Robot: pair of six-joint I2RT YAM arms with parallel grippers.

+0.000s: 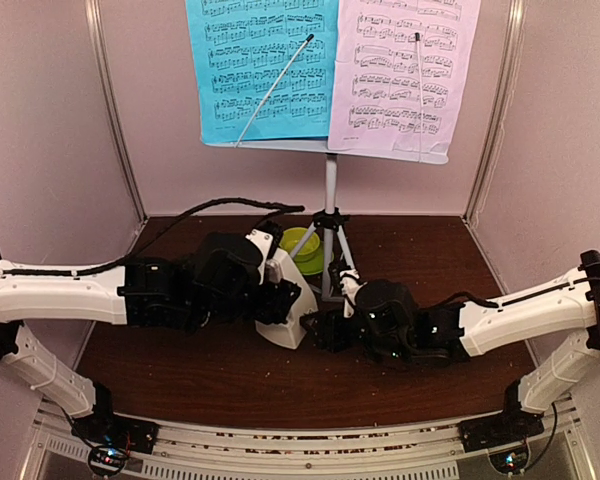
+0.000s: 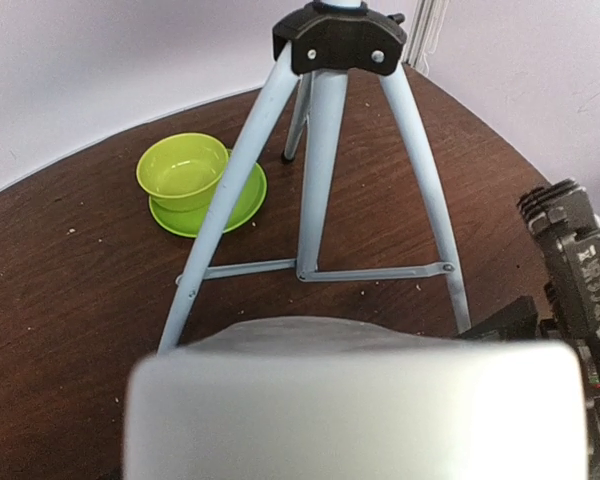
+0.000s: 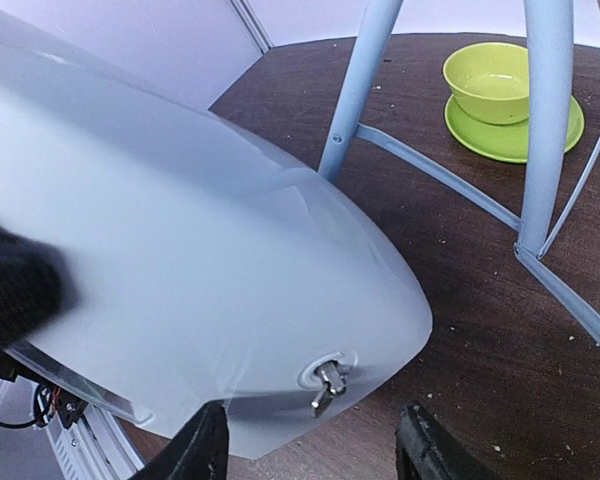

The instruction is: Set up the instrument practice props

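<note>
The music stand (image 1: 330, 147) stands on its silver tripod (image 1: 330, 200) at the back, with a blue music sheet (image 1: 260, 70) and a pink music sheet (image 1: 405, 70) on it. In front of the tripod, the cream metronome (image 1: 292, 310) hangs tilted in the air. My left gripper (image 1: 278, 290) is shut on its upper part. In the left wrist view the metronome (image 2: 350, 400) is a pale blur that hides the fingers. My right gripper (image 3: 313, 420) is open. Its dark fingertips (image 3: 208, 440) stand on either side of the metal winding key (image 3: 325, 385) on the metronome (image 3: 180, 250), without touching it.
A lime-green bowl (image 1: 302, 245) on its saucer (image 2: 240, 200) sits behind the tripod legs (image 2: 320, 150). The tripod's braces (image 3: 440, 175) run low over the brown table (image 1: 180, 370). Pale walls close in the back and both sides.
</note>
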